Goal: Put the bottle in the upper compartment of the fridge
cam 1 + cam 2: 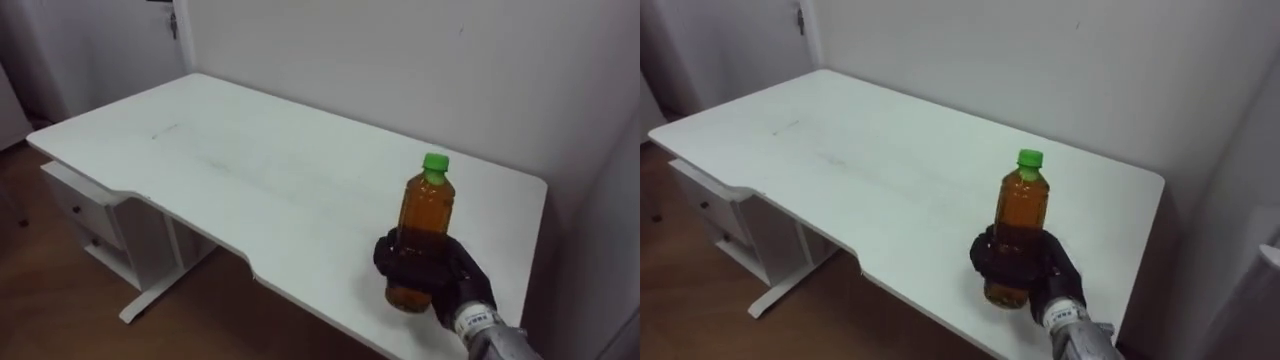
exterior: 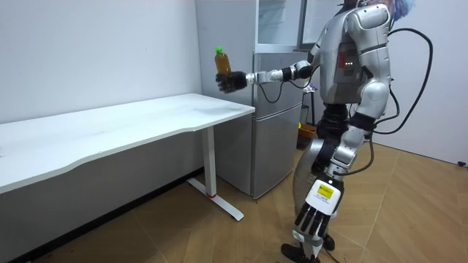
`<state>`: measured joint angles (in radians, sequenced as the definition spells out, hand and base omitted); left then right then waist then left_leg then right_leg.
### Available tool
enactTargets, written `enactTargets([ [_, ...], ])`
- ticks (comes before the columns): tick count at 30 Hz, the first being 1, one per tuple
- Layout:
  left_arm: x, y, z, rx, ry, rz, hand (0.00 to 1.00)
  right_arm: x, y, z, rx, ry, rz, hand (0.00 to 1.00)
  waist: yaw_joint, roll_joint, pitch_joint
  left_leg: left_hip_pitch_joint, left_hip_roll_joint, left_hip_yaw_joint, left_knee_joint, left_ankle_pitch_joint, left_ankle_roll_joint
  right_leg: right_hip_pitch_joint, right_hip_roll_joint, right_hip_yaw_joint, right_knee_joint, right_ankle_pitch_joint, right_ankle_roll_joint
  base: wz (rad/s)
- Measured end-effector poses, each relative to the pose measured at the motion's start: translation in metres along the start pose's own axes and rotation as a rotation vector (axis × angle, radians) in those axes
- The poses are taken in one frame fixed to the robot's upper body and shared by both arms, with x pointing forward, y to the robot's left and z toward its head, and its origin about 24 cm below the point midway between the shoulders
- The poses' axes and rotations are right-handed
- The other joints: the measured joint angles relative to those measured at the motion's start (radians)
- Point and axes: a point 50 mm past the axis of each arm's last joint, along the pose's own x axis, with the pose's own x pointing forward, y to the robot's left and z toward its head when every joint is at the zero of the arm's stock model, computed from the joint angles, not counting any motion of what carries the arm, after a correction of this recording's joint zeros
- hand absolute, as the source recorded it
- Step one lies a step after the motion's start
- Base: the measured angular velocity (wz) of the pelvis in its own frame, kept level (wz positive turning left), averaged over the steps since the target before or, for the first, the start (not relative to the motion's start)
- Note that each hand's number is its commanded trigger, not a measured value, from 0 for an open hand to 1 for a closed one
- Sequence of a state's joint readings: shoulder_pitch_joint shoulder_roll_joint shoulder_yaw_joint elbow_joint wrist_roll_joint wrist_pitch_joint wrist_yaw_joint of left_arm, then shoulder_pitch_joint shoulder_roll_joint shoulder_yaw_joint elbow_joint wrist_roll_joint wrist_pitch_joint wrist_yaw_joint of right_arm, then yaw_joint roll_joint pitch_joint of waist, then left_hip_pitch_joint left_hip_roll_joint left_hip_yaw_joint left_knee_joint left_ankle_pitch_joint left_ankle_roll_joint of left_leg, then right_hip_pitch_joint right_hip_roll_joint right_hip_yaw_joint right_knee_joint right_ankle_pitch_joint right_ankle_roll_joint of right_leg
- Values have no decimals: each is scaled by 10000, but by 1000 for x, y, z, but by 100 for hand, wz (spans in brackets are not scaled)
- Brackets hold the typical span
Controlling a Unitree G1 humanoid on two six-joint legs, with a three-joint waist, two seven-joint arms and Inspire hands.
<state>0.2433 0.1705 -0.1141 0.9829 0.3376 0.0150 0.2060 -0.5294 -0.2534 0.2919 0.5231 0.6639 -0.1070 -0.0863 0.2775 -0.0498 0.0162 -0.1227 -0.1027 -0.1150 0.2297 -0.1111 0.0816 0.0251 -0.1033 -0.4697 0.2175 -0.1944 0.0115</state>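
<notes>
An amber bottle (image 1: 425,212) with a green cap stands upright in my right hand (image 1: 432,270), whose dark fingers are curled round its lower half. It is held in the air above the right end of the white table (image 1: 250,160). In the room view I stand beside the grey fridge (image 2: 276,109) with the right arm stretched out toward the table, the bottle (image 2: 221,61) at shoulder height. My left hand (image 2: 313,218) hangs low beside my leg, fingers straight and holding nothing.
The fridge's upper compartment (image 2: 281,22) is open and sits just right of the table's end. A white drawer unit (image 1: 85,210) stands under the table's left end. The wall runs close behind the table. Wooden floor lies in front.
</notes>
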Motion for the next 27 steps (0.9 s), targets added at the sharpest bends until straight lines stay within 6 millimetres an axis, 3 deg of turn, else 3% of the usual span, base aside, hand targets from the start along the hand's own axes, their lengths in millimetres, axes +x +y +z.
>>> enactTargets([
  [5, -2, 5, -11, 37, 298, 219, 0, -5, 6, 22, -410, -909, 695, 100, -93, 95, -88, 606, -5, 59, -151, -10, 0, 625, 19, 21, -229, -11, 21, -1],
  [9, -4, 7, -20, -233, 576, 79, 0, -11, 16, 36, -688, -1560, 1629, 100, -369, 109, -113, 1008, 34, 224, -258, -20, 0, 984, 54, 151, -458, -2, 29, -11],
  [10, -3, 9, -21, -333, 617, 116, 0, -13, 17, 41, -738, -1725, 1729, 100, -478, 77, -172, 1000, 31, 228, -246, -23, 3, 959, 64, 143, -502, 2, 38, 0],
  [12, -2, 12, -21, -515, 682, 161, 0, -15, 21, 50, -683, -2043, 1947, 100, -620, 50, -197, 994, 52, 296, -234, -24, 4, 913, 63, 190, -482, 6, 35, -9],
  [21, 0, 18, -17, -460, 644, 358, 0, -32, 32, 93, -1021, -3894, 2765, 100, -1354, 149, -160, 1138, 159, 693, -126, -242, 86, 965, 163, 889, -295, 127, 60, -16],
  [27, 1, 21, -11, 109, 335, 440, 0, -43, 21, 112, -1849, -4776, 2411, 100, -1712, 250, -224, 1192, 280, 1080, 70, -443, 119, 951, 209, 1263, -264, 144, 71, -18],
])
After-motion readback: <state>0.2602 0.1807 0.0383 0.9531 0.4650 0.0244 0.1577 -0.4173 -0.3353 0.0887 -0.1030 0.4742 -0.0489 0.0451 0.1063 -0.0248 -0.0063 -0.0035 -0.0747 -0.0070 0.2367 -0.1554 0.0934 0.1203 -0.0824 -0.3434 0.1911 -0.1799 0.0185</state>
